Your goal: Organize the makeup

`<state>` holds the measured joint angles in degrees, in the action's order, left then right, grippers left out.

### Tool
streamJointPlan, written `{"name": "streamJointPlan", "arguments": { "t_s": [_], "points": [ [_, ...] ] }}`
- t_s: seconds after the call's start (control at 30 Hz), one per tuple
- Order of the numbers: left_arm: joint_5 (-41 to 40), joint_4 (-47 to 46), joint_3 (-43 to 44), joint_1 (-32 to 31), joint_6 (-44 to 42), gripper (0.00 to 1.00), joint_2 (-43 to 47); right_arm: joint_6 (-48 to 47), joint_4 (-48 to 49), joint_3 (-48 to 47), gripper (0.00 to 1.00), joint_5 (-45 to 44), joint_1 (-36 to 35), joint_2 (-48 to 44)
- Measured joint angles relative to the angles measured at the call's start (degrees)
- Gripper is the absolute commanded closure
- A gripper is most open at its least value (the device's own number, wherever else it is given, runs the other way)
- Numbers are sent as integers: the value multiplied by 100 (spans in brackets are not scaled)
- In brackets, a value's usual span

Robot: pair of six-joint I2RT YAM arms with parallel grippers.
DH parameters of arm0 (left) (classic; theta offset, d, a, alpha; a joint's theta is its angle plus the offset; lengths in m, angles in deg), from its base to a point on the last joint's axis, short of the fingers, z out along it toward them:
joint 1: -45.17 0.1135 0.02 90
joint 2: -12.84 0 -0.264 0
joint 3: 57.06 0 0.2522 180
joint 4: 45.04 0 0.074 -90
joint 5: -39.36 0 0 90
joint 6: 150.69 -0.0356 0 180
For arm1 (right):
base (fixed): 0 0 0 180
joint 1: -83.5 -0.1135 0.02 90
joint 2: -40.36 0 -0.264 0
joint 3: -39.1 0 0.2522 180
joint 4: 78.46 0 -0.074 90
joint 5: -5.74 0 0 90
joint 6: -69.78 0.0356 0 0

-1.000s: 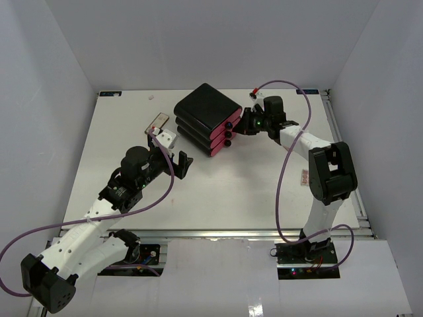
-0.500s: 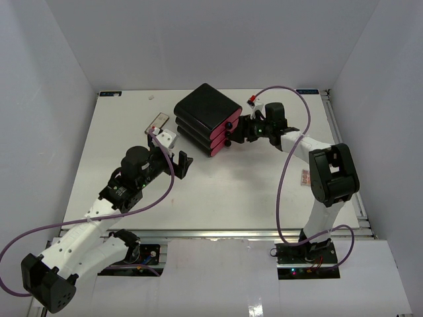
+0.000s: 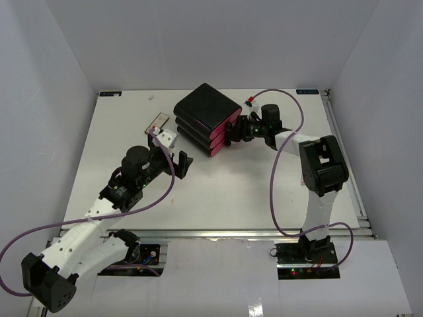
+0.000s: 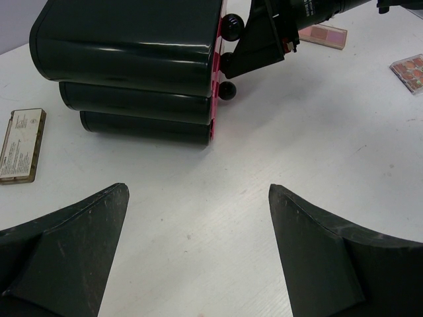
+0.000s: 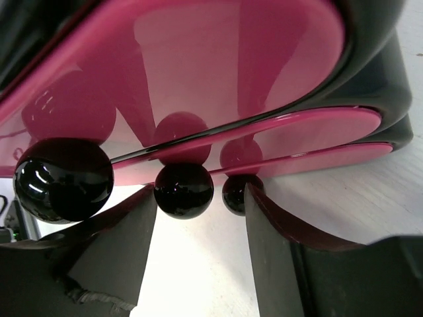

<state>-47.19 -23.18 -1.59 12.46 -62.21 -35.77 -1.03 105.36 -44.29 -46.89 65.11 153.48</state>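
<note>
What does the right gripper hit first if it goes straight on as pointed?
Probably the middle black knob on the pink drawer fronts: it sits just ahead, inside the gap of the open right gripper. Depth is unclear.

Quick count for you: one black drawer box [image 3: 206,105], three pink drawers [image 5: 218,59] in it, and three round black knobs, which you'll see in the right wrist view as the left knob [image 5: 63,178], centre knob [image 5: 184,190] and right knob [image 5: 236,193]. Loose makeup in sight comes to three flat pieces: one tan case [image 4: 21,145] and two pink palettes, the plain palette [image 4: 325,36] and the multi-pan palette [image 4: 410,69]. Two arms too: left arm [image 3: 96,211], right arm [image 3: 324,168].
</note>
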Motion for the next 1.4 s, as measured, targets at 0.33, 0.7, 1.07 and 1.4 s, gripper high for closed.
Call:
{"name": "streamJointPlan", "arguments": {
  "t_s": [0.33, 0.7, 1.07, 1.4],
  "points": [
    [0, 0, 0, 8, -2, 2, -10, 443, 408, 3, 81, 270, 21, 138],
    [4, 0, 0, 30, 0, 2, -10, 94, 354, 1263, 80, 484, 495, -858],
    [4, 0, 0, 30, 0, 2, -10, -337, -31, 1963, 42, 593, 829, -1592],
    [-54, -2, -2, 39, 14, 2, -95, -705, -310, 1952, 6, 661, 916, -1760]
  ]
}}
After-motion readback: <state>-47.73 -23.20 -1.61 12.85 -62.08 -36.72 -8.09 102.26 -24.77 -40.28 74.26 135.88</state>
